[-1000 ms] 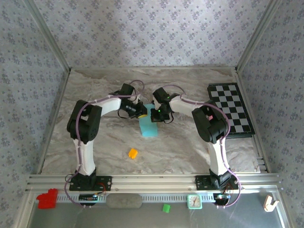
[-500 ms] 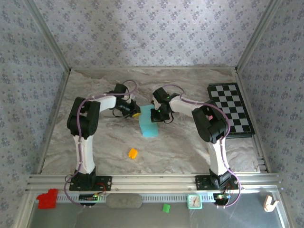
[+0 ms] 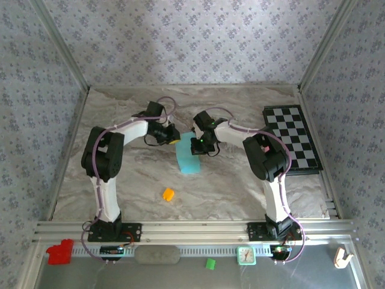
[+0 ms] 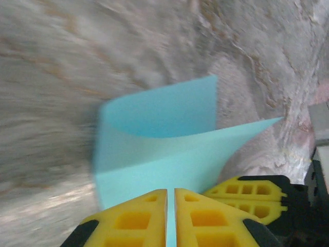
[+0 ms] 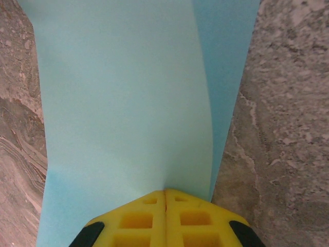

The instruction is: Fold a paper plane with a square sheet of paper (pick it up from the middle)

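Evidently, the thin teal-blue square sheet of paper (image 3: pixel 187 160) is clamped in the shut jaws of the right gripper (image 5: pixel 165 198) so its doubled halves can be creased.

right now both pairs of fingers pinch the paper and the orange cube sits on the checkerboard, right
No: the cube sits on the bare table, not the checkerboard, as the top view shows. Only the right fingers pinch the paper.

Left tool (image 3: pixel 174 136) (jaws slightly open), right tool (image 3: pixel 195 144) (jaws together)
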